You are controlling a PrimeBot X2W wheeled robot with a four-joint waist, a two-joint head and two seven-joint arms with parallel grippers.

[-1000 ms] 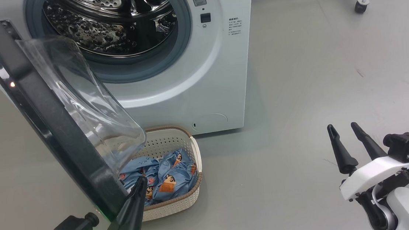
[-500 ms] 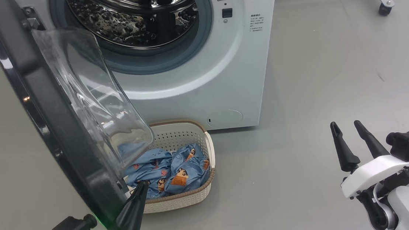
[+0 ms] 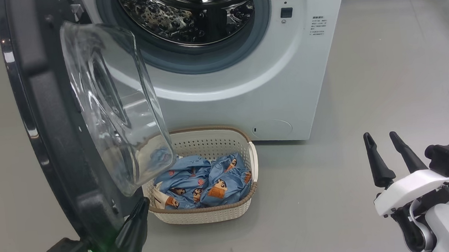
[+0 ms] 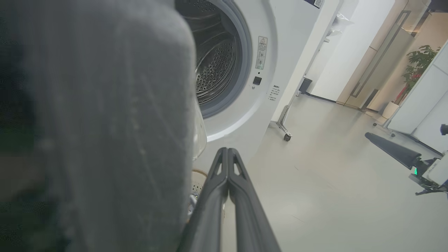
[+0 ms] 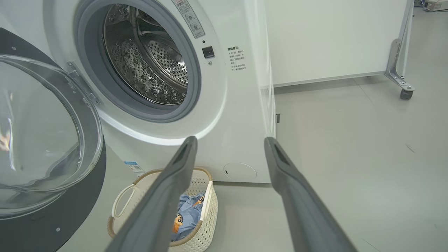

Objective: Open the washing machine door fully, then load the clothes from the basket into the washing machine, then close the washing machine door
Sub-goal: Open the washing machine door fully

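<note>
Grey floor (image 3: 334, 173): washing machine door (image 3: 45, 117) open, clothes (image 3: 205, 180) in basket (image 3: 216, 214) beside it; left gripper (image 3: 143, 202) clenched by door rim, right gripper (image 3: 379, 135) released.

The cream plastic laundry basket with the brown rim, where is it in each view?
Head view: cream plastic laundry basket, lower centre, left edge behind the black-rimmed door's glass bowl.
Left wrist view: sliver of rim, bottom centre.
Right wrist view: bottom, left of centre.
Shared landmark: small black square on the white washing machine, beside its drum opening.

The washing machine door (image 3: 46, 129) wider open, left gripper (image 3: 142, 204) farther left with it.
</note>
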